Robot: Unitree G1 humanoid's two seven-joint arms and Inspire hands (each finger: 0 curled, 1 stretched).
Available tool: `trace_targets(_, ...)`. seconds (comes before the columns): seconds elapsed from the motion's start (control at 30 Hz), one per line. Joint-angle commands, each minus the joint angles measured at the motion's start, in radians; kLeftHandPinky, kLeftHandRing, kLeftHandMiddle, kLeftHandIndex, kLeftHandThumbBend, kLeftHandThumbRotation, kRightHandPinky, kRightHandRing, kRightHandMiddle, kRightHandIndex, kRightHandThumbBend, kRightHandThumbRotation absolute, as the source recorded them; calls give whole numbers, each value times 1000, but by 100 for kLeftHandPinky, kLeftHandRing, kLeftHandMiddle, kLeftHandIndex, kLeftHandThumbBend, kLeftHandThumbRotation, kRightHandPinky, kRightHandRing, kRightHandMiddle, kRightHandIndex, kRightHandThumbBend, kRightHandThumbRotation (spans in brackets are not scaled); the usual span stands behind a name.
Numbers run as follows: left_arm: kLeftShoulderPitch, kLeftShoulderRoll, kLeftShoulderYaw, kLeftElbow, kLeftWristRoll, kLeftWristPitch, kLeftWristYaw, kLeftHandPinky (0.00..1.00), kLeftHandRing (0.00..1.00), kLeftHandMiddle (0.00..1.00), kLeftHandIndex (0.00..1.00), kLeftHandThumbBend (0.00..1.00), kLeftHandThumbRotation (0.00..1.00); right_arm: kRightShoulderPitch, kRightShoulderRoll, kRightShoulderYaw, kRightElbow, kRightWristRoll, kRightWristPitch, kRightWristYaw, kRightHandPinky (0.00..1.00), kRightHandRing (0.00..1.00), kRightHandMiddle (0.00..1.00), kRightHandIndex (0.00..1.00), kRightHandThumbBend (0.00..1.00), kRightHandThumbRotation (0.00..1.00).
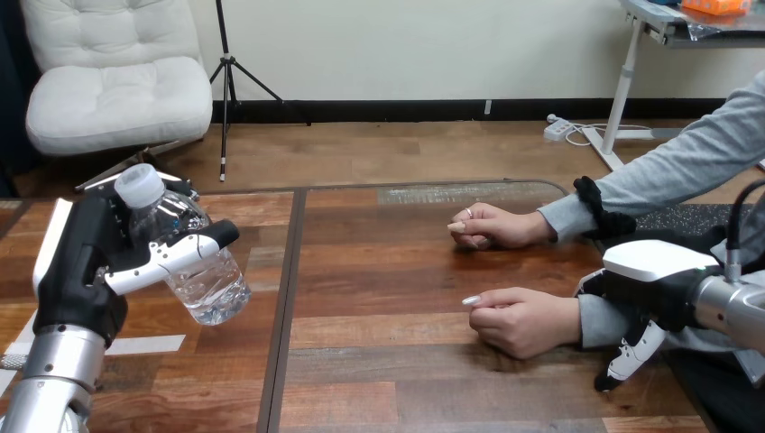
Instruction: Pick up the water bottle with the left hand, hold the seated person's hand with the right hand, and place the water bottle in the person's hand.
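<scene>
One water bottle [197,266] is clasped by the left hand [79,266]; right hand [651,275]: empty.

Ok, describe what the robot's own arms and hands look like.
The left forearm and right forearm are silver cylinders. The left hand is a black block with a white shell along its back; the right hand is black under a rounded white shell. Their jointed fingers are white and black.
</scene>
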Motion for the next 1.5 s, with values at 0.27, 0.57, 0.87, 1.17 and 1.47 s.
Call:
trace_targets(0.27, -35, 18, 19, -86, -15, -19, 2, 30, 35, 39, 39, 74, 0, -83, 35, 28, 26, -11, 1, 2, 63, 73, 76, 74, 100, 24)
trace_targets(0.57, -31, 17, 20, -95, -24, -16, -2, 30, 35, 39, 39, 74, 0, -96, 40, 19, 34, 4, -8, 15, 59, 70, 72, 70, 99, 17)
trace_targets(0.87, -28, 19, 22, -94, -23, -22, -4, 30, 35, 39, 39, 73, 0, -98, 44, 9, 40, 15, -16, 9, 54, 64, 67, 65, 95, 10)
trace_targets(1.17, -26, 20, 25, -91, -26, -23, -2, 30, 35, 39, 39, 73, 0, -92, 46, -3, 45, 25, -30, -18, 51, 57, 60, 59, 90, 6)
trace_targets(1.47, -24, 21, 27, -93, -24, -20, -2, 30, 35, 39, 39, 73, 0, -83, 52, -26, 53, 73, -41, -10, 44, 47, 53, 54, 84, 1)
